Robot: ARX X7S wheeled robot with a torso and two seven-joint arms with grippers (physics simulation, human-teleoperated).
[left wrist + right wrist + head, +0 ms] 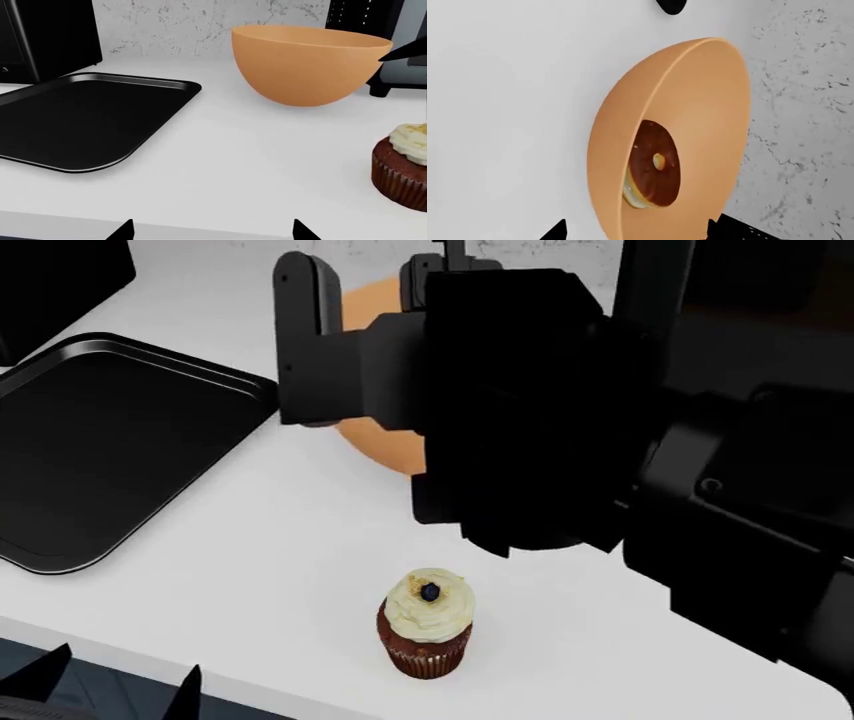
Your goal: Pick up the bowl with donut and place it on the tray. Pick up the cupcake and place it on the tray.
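**A:** Start from the tray (94, 440). How had you left things around it?

**B:** You had the tray lying flat and bare at the far left of the white counter (267, 570), a black oven (43, 37) just behind it. Your left gripper (212, 231) hung low off the counter's front edge on the tray's near side, its two tips spread apart with nothing between them. In my judgement you parked it there to leave the other arm room.

**B:** To the right of the tray, apart from it, stood the bowl (307, 70), upright against the speckled back wall (200, 20). The donut (654, 170) lay inside on the bowl's floor, so neither had reached the tray yet.

**A:** And my right side?

**B:** Your right gripper (635, 231) looked down into the bowl from above. Its tips showed apart at either side of the rim, closing on nothing. That reads to me as lining up for a rim grasp.

**A:** Anything in the way?

**B:** The cupcake (427, 628) sat right of the tray and nearer the front edge than the bowl, untouched. The counter between bowl and tray looked bare. Your right arm (534, 410) hid most of the bowl from the head camera, and a dark appliance (400, 60) stood close beside the bowl, on the side away from the tray. It could crowd the wrist.
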